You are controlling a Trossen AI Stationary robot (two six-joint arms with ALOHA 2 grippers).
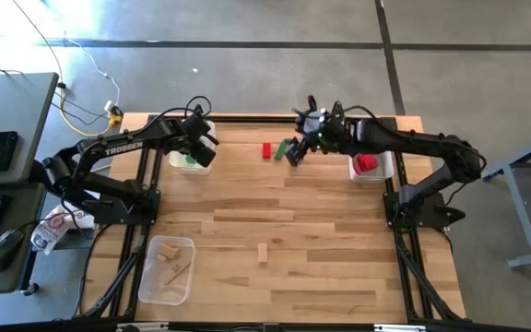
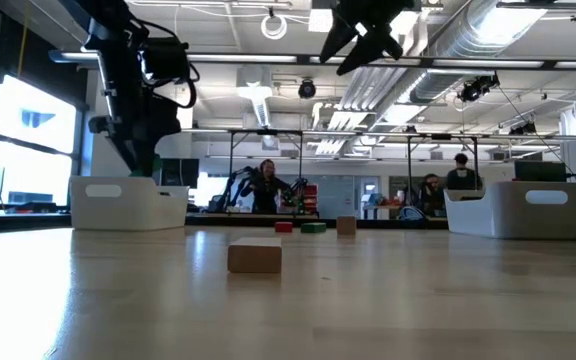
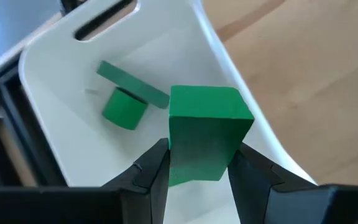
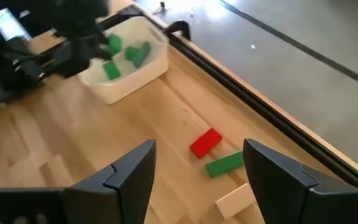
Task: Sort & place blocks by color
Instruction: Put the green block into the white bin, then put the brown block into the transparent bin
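My left gripper [image 3: 197, 158] hovers over the white bin [image 1: 192, 159] at the table's far left and is shut on a green block [image 3: 207, 124]. A green cylinder [image 3: 124, 109] and a flat green block [image 3: 132, 84] lie in that bin. My right gripper [image 4: 199, 152] is open, raised above the far middle of the table [image 1: 295, 152]. Below it, a red block [image 4: 205, 142], a green block [image 4: 224, 163] and a plain wooden block [image 4: 235, 200] lie flat on the table. The right white bin [image 1: 372, 171] holds a red block [image 1: 367, 163]. My left gripper pinches the green block between its two fingers [image 3: 151, 168], one on each of two opposite side faces [image 3: 194, 162]. The fingers come from above, pointing down. The block is lifted clear, above the bin's inside.
A clear plastic tub [image 1: 167, 269] with plain wooden pieces stands at the near left. A single wooden block [image 1: 262, 252] lies near the table's middle. A desk with a keyboard and mouse stands beyond the left edge. People sit in the room behind the table.
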